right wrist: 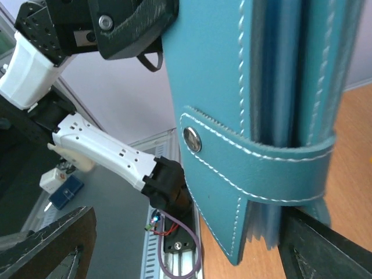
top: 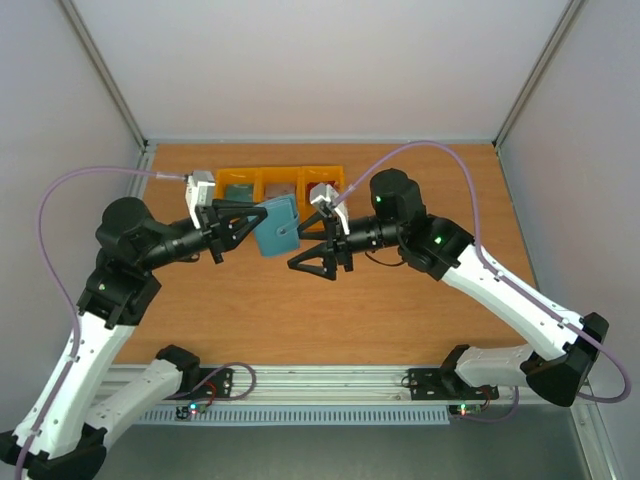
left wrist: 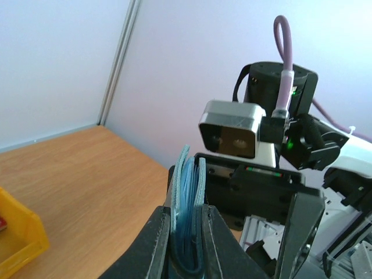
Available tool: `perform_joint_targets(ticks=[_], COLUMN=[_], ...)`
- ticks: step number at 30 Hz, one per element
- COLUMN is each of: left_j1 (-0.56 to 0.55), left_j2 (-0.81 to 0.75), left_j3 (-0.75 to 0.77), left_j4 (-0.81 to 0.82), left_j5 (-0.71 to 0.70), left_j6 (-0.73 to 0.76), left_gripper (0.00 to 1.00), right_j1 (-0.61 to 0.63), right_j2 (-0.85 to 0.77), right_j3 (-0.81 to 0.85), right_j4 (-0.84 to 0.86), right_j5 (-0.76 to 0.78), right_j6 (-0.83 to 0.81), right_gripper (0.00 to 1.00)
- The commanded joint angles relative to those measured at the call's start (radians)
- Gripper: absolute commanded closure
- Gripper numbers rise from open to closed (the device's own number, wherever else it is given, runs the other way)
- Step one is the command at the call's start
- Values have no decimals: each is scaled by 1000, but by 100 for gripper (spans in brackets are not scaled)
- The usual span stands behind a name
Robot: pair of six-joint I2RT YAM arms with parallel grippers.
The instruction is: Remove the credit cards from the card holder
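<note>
The teal card holder [top: 276, 226] is held in the air above the table, folded, its strap snapped shut over a metal stud [right wrist: 192, 139]. My left gripper [top: 258, 222] is shut on its spine end; the left wrist view shows both fingers pinching the holder [left wrist: 189, 192], with pale blue layers between its covers. My right gripper [top: 298, 246] is open, its jaws wide apart on either side of the holder's strap end [right wrist: 232, 116], not touching it. No credit card shows apart from the holder; I cannot tell cards from pockets.
A row of yellow bins [top: 262, 178] stands at the back of the wooden table, with teal and reddish things inside that I cannot name. One bin corner [left wrist: 20, 241] shows in the left wrist view. White walls enclose the table at the back and sides.
</note>
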Motion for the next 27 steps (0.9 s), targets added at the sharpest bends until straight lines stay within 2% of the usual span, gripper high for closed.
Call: perform_joint_targets(ticks=[1,3,6,10,12,15,17,19,24,26,27], left_j1=[-6,-5,-5,-5,-6,-5,-5,-5,-6,-6,-5], left_j2=[-25,-35,-52,-49,-48,-55,-59,-61,-58,-64,-71], left_j3=[-40,-46,-46,-72,-94,-107,-107,-110,-140,-158,-167], left_j4=[234,228,206,286,330,345,331,330,272,261,267], left_j5=[104,121,120,135,145,142,132,118,77,63,73], left_j6=[-106,-108,-78,-112,-141,-153,-151,-153,-168,-163,-161], left_gripper=[100,100,100,100,100,100,100,100,100,99,89], right_j1=[21,-5,-71,-66,-57,-54,-54,-54,-52,-52,-53], right_j2=[4,-14,-35,5,54,67,51,44,54,44,35], right_j3=[15,4,-5,8,42,57,35,30,39,43,43], right_j4=[-22,-52,-47,26,5,-7,35,66,121,123,130], right_j5=[73,117,95,-43,-66,-69,-114,-151,-232,-232,-231], right_j6=[-93,-129,-119,-71,-65,-75,-65,-46,10,11,14], right_gripper=[13,10,11,19,25,28,38,53,97,99,99])
